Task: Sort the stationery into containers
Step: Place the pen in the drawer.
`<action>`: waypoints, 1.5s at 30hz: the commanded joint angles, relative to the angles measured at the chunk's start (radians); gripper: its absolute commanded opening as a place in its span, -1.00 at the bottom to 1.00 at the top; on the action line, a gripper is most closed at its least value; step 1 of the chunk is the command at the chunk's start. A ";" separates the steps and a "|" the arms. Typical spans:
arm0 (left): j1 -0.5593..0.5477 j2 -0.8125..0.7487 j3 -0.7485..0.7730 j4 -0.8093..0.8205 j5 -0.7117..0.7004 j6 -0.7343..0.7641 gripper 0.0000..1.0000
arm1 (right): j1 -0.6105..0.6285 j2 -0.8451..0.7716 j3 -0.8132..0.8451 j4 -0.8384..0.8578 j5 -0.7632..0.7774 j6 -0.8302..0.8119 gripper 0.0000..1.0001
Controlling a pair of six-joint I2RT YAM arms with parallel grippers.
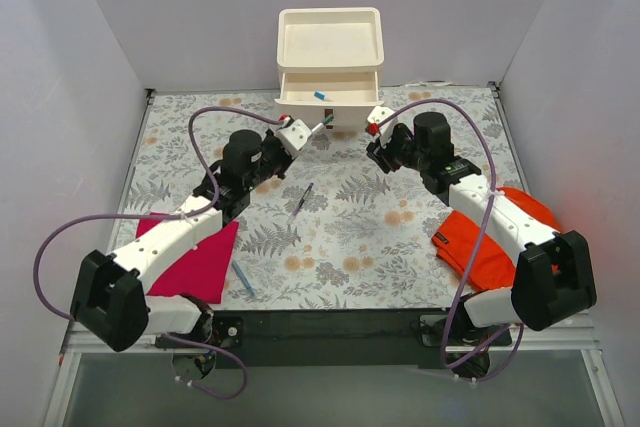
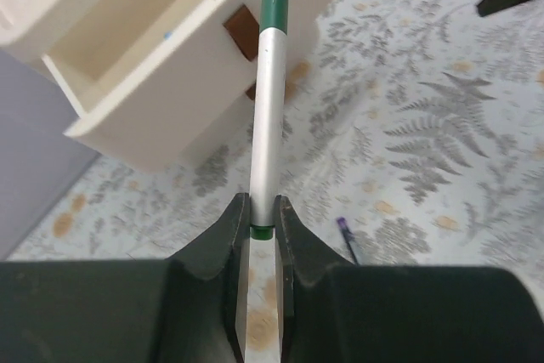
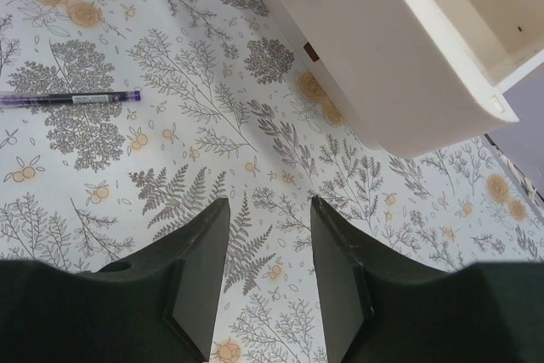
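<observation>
One green-capped marker (image 2: 269, 125) pinched in left claw (image 2: 260, 212), beside open drawer (image 2: 161, 95) at upper left; next likely carry over rim, release; right claw (image 3: 269, 248) spread, empty.

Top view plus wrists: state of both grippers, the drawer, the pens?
left gripper, shut on green-capped marker
right gripper, open, holding nothing
upper drawer, pulled open, small blue piece inside
purple pen, lying loose on table
blue pen, lying loose beside magenta cloth
</observation>
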 commanded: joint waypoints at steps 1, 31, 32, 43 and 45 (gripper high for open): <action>0.050 0.054 0.029 0.318 -0.047 0.232 -1.00 | -0.001 -0.034 0.017 0.014 0.030 -0.022 0.04; 0.101 0.428 0.315 0.575 -0.024 0.414 -0.51 | -0.016 -0.080 -0.088 0.078 0.031 -0.011 0.04; 0.101 0.434 0.315 0.579 -0.030 0.415 -0.20 | -0.016 -0.078 -0.088 0.078 0.031 -0.011 0.04; 0.102 0.376 0.290 0.687 -0.153 0.360 0.35 | -0.030 -0.072 -0.088 0.087 0.033 0.001 0.05; 0.101 0.320 0.276 0.651 -0.184 0.325 0.37 | -0.035 -0.074 -0.089 0.086 0.037 0.006 0.04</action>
